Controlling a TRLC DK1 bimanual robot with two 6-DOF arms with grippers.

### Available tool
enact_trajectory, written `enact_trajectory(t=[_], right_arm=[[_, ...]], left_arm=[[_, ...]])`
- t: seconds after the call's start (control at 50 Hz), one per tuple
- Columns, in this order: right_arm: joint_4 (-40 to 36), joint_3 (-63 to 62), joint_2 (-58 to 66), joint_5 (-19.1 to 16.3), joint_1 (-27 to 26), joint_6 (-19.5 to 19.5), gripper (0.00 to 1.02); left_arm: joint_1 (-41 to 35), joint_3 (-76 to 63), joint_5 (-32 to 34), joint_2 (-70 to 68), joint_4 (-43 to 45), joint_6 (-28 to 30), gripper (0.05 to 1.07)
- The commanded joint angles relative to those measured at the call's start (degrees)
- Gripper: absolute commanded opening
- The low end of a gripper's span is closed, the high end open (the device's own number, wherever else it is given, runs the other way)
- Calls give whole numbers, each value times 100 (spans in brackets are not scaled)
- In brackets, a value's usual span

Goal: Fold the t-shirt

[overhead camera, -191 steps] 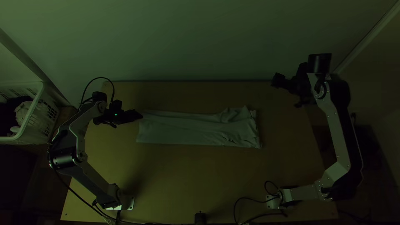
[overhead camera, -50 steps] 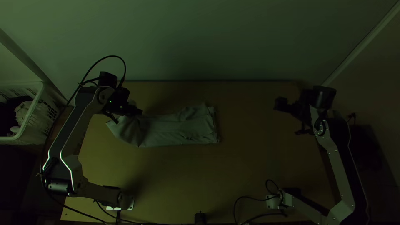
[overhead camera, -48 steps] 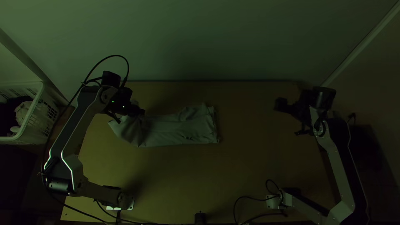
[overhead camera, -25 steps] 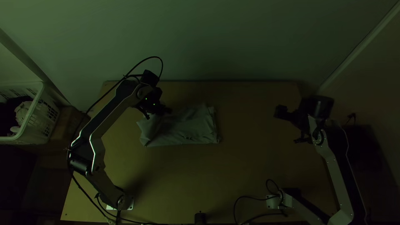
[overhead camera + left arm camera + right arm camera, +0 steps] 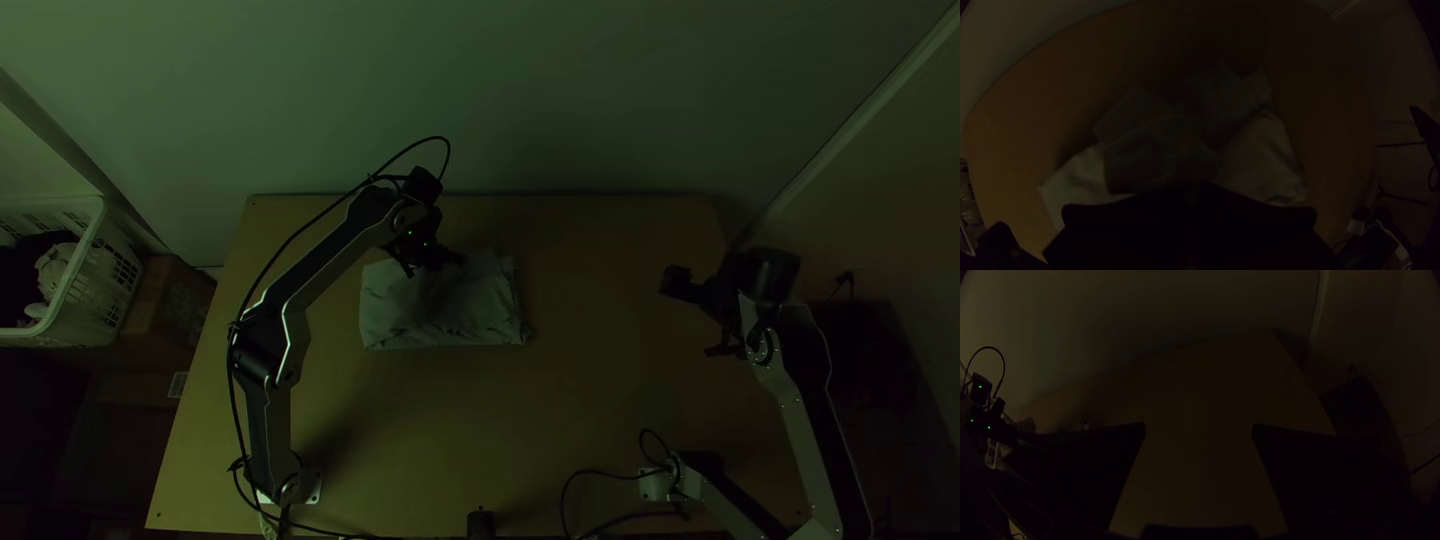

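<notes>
Gripping the t-shirt [image 5: 490,305] with the left gripper [image 5: 460,260], pinching cloth close to the long side nearest the wall [image 5: 560,100]. In the left wrist view, bringing both wide black fingertips of the left gripper [image 5: 1199,186] together on the cloth, with a shaded flap reaching up to them and lying over paler layers. Showing the t-shirt folded over into a short, compact bundle on the wooden table [image 5: 450,430], lying in the far half, a little toward the left arm's side. Running fairly straight along the near edge of the bundle, wrinkling lightly on top.

Holding the right gripper [image 5: 672,280] open, over the table's right side, well apart from the t-shirt. In the right wrist view, spreading the two fingers of the right gripper [image 5: 1199,430] wide, with wood of the table showing between.

Standing beyond the table's left edge, having a white plastic basket [image 5: 112,272] with dark cloth [image 5: 22,275] and white cloth [image 5: 55,268] inside, and a brown box [image 5: 168,300] right beside. Looping a black cable [image 5: 435,138] above the left arm, and curving another black cable [image 5: 600,473] near the right arm's base.
</notes>
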Motion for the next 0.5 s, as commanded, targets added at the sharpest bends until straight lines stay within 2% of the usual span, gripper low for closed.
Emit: enact_trajectory(t=[0.0, 0.2, 0.24, 0.26, 0.3, 0.36, 0.38, 0.48], right_arm=[[85, -135, -124, 80, -91, 57, 98], [182, -276, -151, 80, -82, 31, 98], [217, -285, -151, 80, -82, 22, 98], [234, -285, -142, 80, -82, 22, 98], [261, -294, -124, 80, -82, 13, 98], [261, -320, -98, 80, -82, 13, 98], [270, -329, -89, 80, -82, 13, 98], [358, -461, -80, 80, -56, -13, 98]], left_arm=[[-168, 518, 15, 383, -104, -231, 8], [-432, 1115, 15, 893, -156, -319, 8], [-476, 1168, 15, 972, -121, -336, 13], [-502, 1177, 15, 998, -112, -345, 20], [-555, 1177, 15, 1042, -95, -354, 43], [-634, 1177, 15, 1095, -42, -354, 93], [-652, 1177, 24, 1113, -7, -363, 105], [-696, 1133, 24, 1042, 476, -547, 103]])
